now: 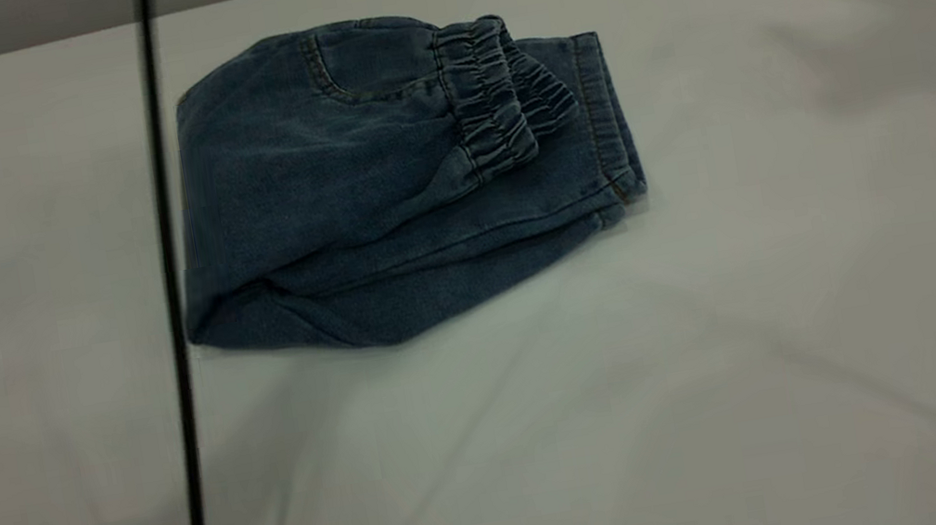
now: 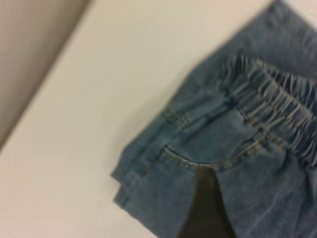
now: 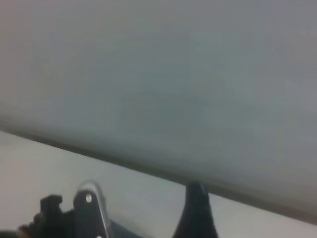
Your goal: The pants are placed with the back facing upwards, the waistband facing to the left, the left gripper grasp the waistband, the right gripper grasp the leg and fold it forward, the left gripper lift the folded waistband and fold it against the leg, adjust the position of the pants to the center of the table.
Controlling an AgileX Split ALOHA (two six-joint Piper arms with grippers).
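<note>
Folded soft denim pants (image 1: 382, 192) lie toward the bench's (image 1: 729, 371) far edge, ruched waistband (image 1: 489, 99) on top; we'd pinch that thick band. Whether either arm's fingers are open, we cannot tell

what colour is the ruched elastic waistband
Dark blue denim ruched waistband, matching the folded pants; clearest in the exterior view.

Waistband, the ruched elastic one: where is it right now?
In the exterior view the ruched dark-blue elastic waistband lies folded onto the blue denim pants, toward their right side, near the stitched leg hem.
</note>
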